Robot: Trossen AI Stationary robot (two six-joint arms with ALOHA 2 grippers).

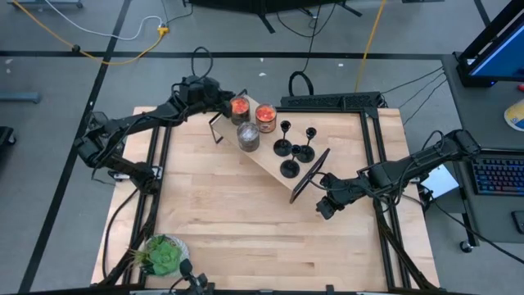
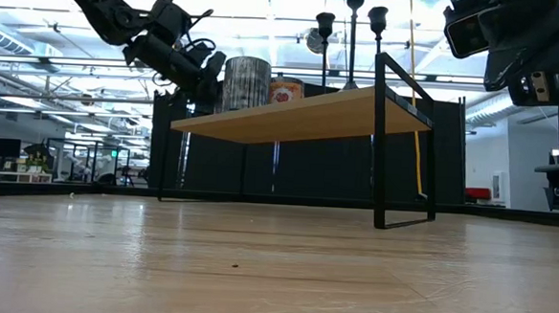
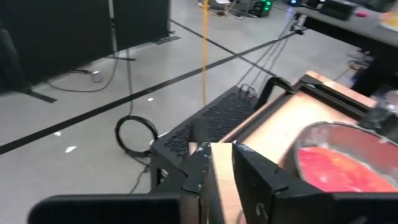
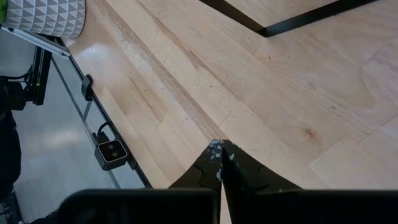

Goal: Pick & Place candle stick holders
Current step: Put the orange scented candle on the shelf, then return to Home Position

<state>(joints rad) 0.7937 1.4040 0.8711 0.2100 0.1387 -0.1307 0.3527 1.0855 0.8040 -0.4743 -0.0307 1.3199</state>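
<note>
Two arms raised, left claw (image 1: 227, 100) partly open by a red-topped jar, right claw (image 1: 324, 205) shut.

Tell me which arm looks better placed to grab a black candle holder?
Probably the right: its end effector hangs beside the shelf end where the candle stick holders stand. The left end effector is by the red-topped jars.

The high camera looks straight down on the table (image 1: 246, 221); the low one looks level across it, both showing the shelf (image 1: 270, 160), whose top seems mostly hidden from below.

Robotics lab: framed worktable (image 1: 246, 221), floor cables (image 1: 98, 37)
</note>
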